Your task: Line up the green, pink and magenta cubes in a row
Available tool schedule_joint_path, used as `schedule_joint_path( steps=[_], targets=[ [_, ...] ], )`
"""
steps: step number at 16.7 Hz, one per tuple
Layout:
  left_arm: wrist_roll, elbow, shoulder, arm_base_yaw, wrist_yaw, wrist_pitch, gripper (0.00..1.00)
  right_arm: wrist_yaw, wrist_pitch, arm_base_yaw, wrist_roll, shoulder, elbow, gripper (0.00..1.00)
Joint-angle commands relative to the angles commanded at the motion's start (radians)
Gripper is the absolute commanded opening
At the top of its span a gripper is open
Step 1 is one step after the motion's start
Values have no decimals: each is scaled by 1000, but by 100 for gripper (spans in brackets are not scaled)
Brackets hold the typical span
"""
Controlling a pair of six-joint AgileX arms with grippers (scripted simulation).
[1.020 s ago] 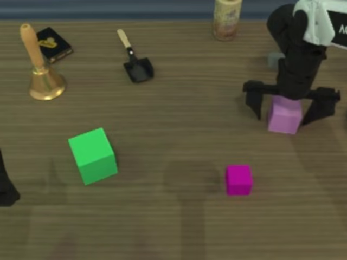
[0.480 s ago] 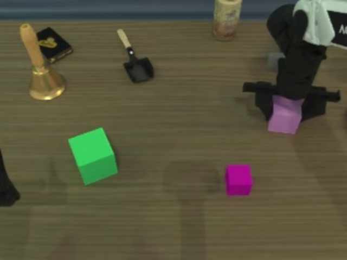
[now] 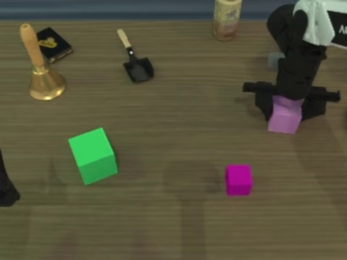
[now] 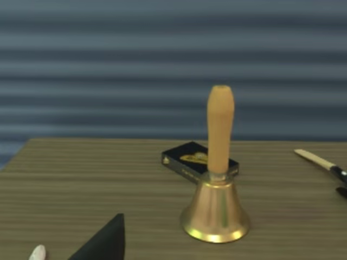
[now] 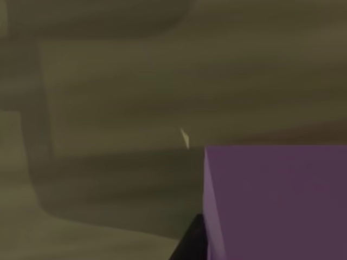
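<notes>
Because the pink cube (image 3: 284, 117) sits at the table's right, well apart from the green cube (image 3: 92, 155) and magenta cube (image 3: 238, 179), the right gripper (image 3: 287, 106) clamps it for relocation, while the left arm is parked at the left edge.

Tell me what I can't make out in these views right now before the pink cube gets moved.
- Left gripper: top view, cut off by the left edge; fingers not visible.
- Pink cube: top view, upper part hidden under the right gripper; right wrist view shows only one corner.
- Jar: top view, cropped by the top edge.
- Green cube and magenta cube: absent from both wrist views.
</notes>
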Motion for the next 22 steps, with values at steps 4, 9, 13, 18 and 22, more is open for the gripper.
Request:
schedule_joint_path(
  steps=[4,9,13,18,22],
  targets=[
    [0,0,0,0,0,0,100,7,-48,-4,0,-27,41,0],
    [0,0,0,0,0,0,100,7,-226,3,-3,-63,173,0],
    [0,0,0,0,0,0,100,7,-248,5,-5,-72,194,0],
    [0,0,0,0,0,0,100,7,-237,68,52,-101,155,0],
    [0,0,0,0,0,0,100,8,-221,279,185,-183,44,0]
  ],
)
